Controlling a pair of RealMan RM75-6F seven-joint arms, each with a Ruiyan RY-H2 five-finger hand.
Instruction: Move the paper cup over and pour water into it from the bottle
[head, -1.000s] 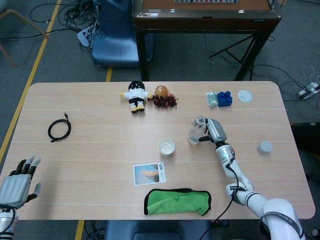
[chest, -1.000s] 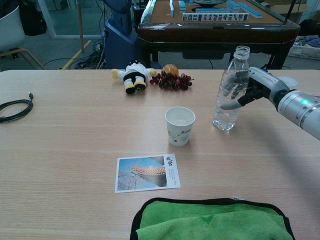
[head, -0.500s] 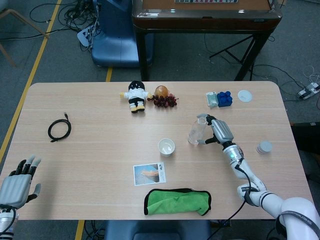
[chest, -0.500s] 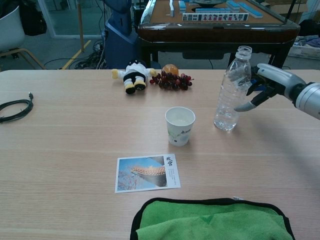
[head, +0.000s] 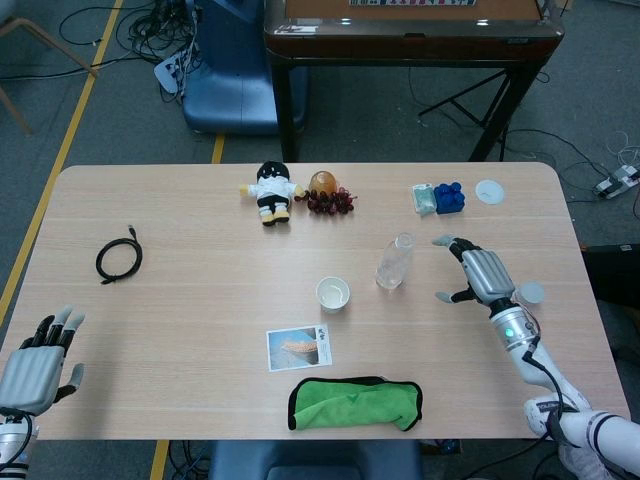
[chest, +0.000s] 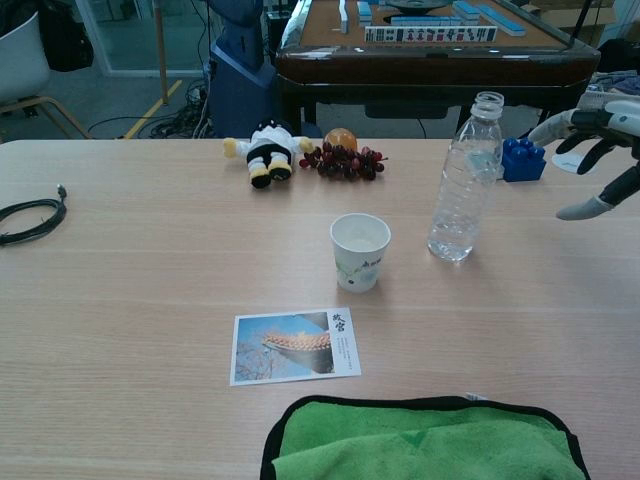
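**Chest view: bottle stands free, right hand spread beside it**

Chest view shows the bottle upright on the desk, cap off, with the paper cup just to its left and apart from it. The right hand hangs well to the bottle's right, fingers spread, holding nothing. The left hand hangs open above the near left corner of the desk, seen only from the head camera. Judging by this, the cup already sits in place. Pouring, if not yet done, calls for the right hand to close around the bottle's body and tip its mouth over the cup.
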